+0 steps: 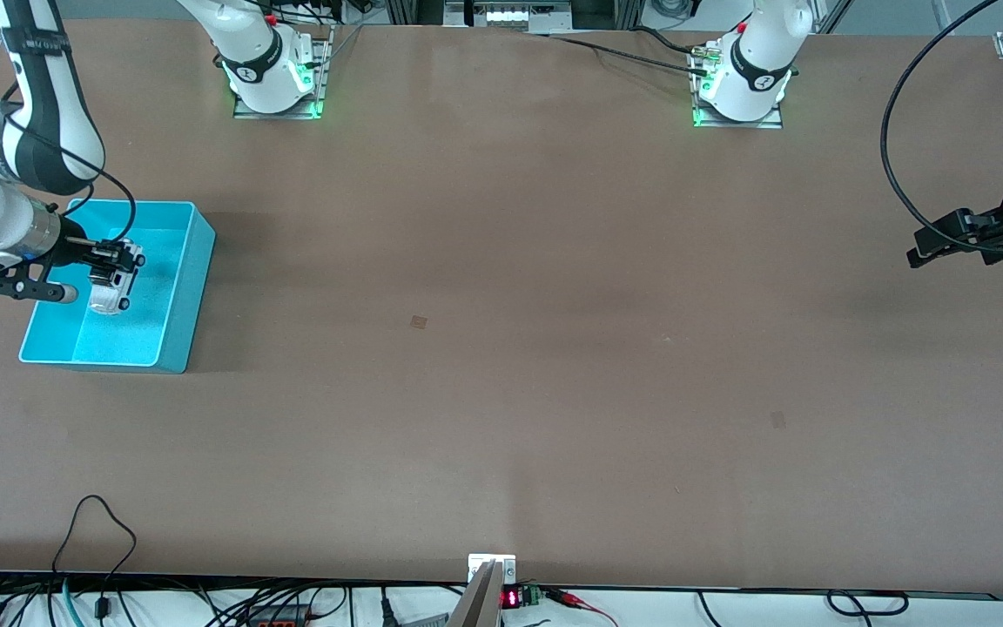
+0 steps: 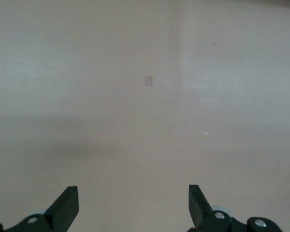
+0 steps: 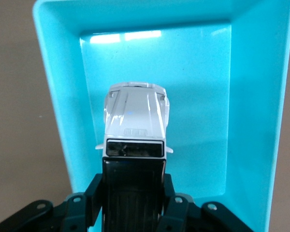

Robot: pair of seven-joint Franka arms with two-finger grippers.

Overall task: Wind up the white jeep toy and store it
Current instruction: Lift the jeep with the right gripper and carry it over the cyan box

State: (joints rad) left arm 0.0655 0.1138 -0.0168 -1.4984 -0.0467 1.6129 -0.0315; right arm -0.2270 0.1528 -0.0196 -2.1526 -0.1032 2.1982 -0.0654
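Right gripper [image 1: 110,266] clamps the white jeep toy [image 1: 111,292] over the turquoise bin [image 1: 179,287], release pending; left gripper [image 2: 133,205] waits, fingers spread.

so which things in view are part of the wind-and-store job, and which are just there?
Job:
- white jeep toy, held over the bin
- turquoise bin, toward the right arm's end
- right gripper, shut on the jeep

Not in play:
- left gripper, open, waiting over bare table
- cables along the table's near edge
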